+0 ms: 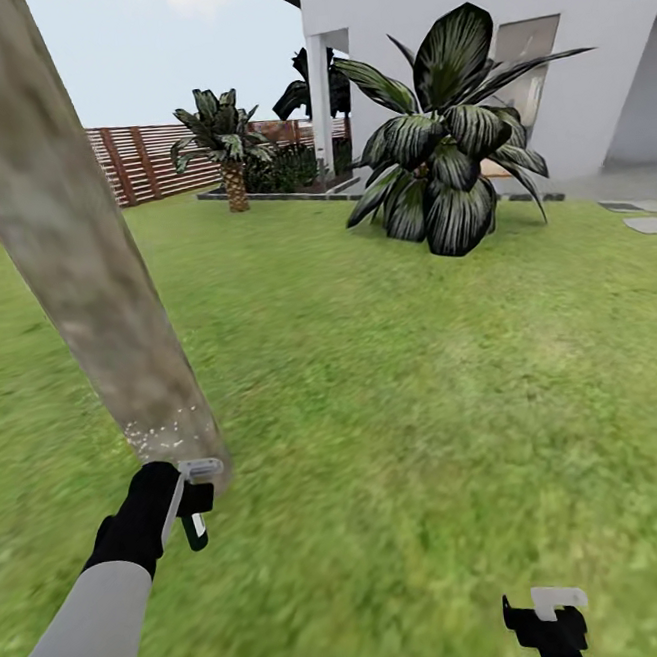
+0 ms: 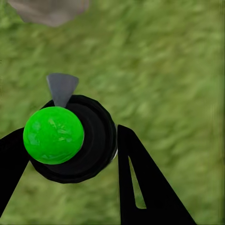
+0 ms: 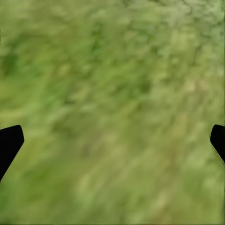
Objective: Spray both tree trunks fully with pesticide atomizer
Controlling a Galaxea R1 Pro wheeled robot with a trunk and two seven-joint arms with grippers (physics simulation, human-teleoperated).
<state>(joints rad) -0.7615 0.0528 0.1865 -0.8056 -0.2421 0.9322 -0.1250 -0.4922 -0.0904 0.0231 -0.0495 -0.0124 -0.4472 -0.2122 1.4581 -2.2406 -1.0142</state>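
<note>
One tool is doing all the work here: the left tool [image 1: 192,502] is clamping the atomizer [image 1: 195,530] and holding it low, right next to the base of the near trunk [image 1: 81,262]. I'm guessing it's sitting that close so the spray is landing on the bark and not drifting off. A small patch of whitish pesticide specks [image 1: 162,428] is showing just above the tool, with the rest of the trunk higher up looking bare, so I'd say coverage is barely getting going.

Right tool [image 1: 550,621] is hanging open and empty over the grass [image 1: 396,402], near and off to the right, well apart from the trunk, probably just staying out of the way.

Head view is giving the layout: trunk, specks, fence [image 1: 142,161], house [image 1: 504,60]. Left wrist view is giving the grip: black fingers [image 2: 140,183] on both sides of the atomizer's round black body [image 2: 96,140], with its top [image 2: 54,135] rendering bright green. Right wrist view is confirming the wide gap between its fingertips [image 3: 9,140].
</note>
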